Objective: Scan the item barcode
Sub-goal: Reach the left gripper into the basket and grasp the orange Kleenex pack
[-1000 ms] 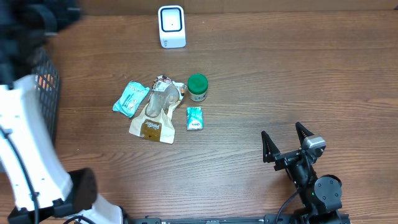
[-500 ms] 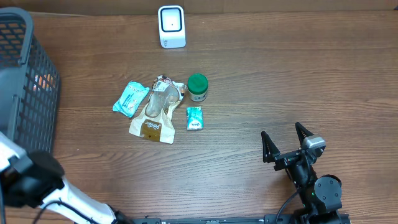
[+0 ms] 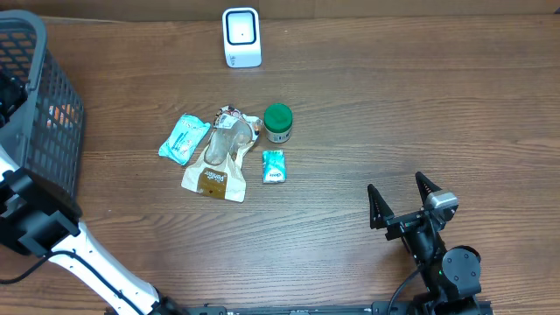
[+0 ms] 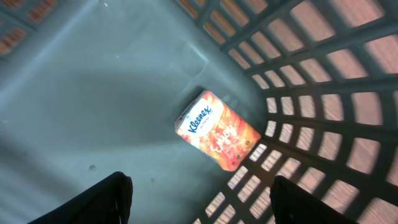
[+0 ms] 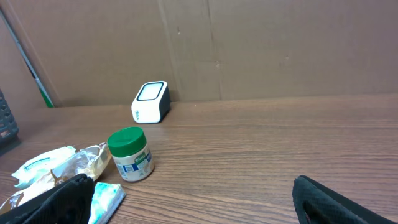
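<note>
An orange Kleenex pack point(image 4: 217, 134) lies flat on the floor of the dark mesh basket point(image 4: 323, 74), against its wall. My left gripper point(image 4: 202, 186) hangs above it inside the basket, open and holding nothing. From overhead the basket point(image 3: 39, 52) stands at the table's left edge, with a bit of orange showing through the mesh. The white scanner point(image 3: 241, 37) stands at the back centre. My right gripper point(image 3: 397, 188) rests open and empty at the front right, well away from the items.
A green-lidded jar point(image 3: 278, 122), two teal packets point(image 3: 184, 138) point(image 3: 274, 166) and a tan pouch point(image 3: 219, 166) lie mid-table. The right wrist view shows the jar point(image 5: 130, 154) and scanner point(image 5: 151, 101) before a cardboard wall.
My left arm has swung about at the left edge, and its lower links now sit beside the basket's front. The right arm and the items on the table have not moved.
</note>
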`<state>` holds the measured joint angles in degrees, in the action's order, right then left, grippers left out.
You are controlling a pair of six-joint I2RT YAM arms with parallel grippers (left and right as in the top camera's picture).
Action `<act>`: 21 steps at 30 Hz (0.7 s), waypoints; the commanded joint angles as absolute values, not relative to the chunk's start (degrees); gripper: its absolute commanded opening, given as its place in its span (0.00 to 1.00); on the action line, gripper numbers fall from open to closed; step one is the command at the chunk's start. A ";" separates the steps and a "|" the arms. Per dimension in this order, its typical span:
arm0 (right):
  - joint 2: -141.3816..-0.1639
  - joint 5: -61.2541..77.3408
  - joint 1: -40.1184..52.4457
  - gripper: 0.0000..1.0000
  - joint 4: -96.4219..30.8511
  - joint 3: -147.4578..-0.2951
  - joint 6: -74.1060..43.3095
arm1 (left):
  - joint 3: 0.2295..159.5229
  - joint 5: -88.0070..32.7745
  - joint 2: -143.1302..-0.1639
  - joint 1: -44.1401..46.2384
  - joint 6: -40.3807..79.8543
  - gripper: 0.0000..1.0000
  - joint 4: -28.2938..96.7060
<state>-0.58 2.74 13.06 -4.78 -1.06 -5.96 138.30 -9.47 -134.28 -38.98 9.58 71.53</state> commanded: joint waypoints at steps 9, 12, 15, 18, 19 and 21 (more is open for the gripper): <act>-0.16 2.68 12.78 1.00 -4.60 -0.47 -5.93 | 138.32 -13.63 -143.96 -38.54 3.81 0.73 70.85; -0.16 2.70 12.78 1.00 -4.60 -0.47 -5.93 | 138.23 -13.61 -145.10 -38.46 3.79 0.73 70.24; -0.16 2.68 12.78 1.00 -4.60 -0.47 -5.91 | 138.19 -13.58 -146.36 -38.26 3.79 0.73 69.80; -0.16 2.68 12.78 1.00 -4.60 -0.47 -5.91 | 138.17 -13.58 -147.70 -38.15 3.79 0.72 69.47; -0.16 2.68 12.78 1.00 -4.60 -0.47 -5.93 | 138.15 -13.58 -148.07 -38.11 3.79 0.72 69.32; -0.16 2.68 12.78 1.00 -4.60 -0.47 -5.91 | 138.15 -13.58 -148.79 -37.91 3.79 0.71 68.84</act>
